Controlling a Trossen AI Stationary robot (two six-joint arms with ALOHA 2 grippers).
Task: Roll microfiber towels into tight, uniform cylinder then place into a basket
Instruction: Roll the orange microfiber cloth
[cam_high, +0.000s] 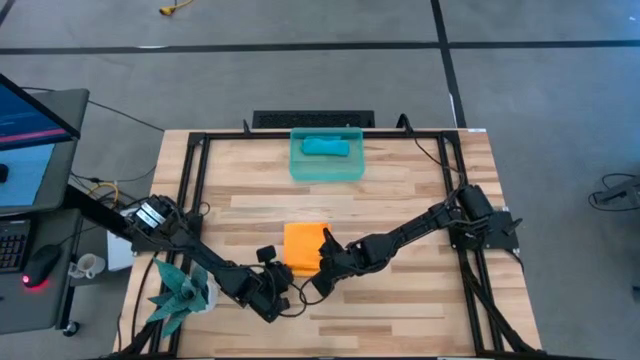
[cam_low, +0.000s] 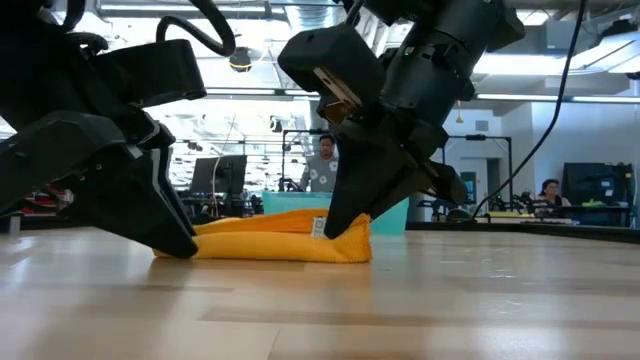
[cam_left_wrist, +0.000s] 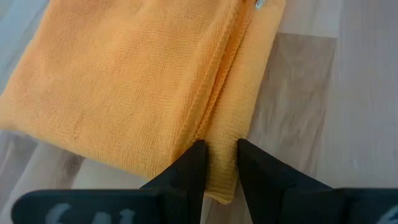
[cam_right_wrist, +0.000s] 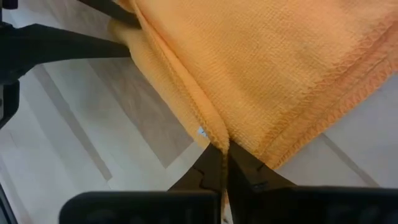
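Note:
The orange microfiber towel (cam_high: 302, 245) lies folded flat in several layers on the table's middle. My left gripper (cam_high: 278, 276) is at its near-left corner, with a strip of the cloth between its fingers. My right gripper (cam_high: 323, 262) is shut on the near-right corner, beside the white tag (cam_right_wrist: 201, 132). The teal towel (cam_high: 326, 147), rolled up, lies inside the teal-green basket (cam_high: 300, 170) at the table's far edge. My left gripper has the towel's near-left corner (cam_left_wrist: 221, 163) between its two fingers, coming slanting down from the table's left. The cloth there lies flat and slack on the table. My right gripper pinches the hemmed near edge at the near-right corner (cam_right_wrist: 219, 144) between its two fingers, slanting down from the right. The stacked layers run into the jaws, and the rest of the towel stays on the table.
A teal spiky plant figure (cam_high: 178, 290) stands at the table's near left corner. Black frame rails (cam_high: 192, 190) run along the table's left and right sides. Bare wood lies between the towel and the basket.

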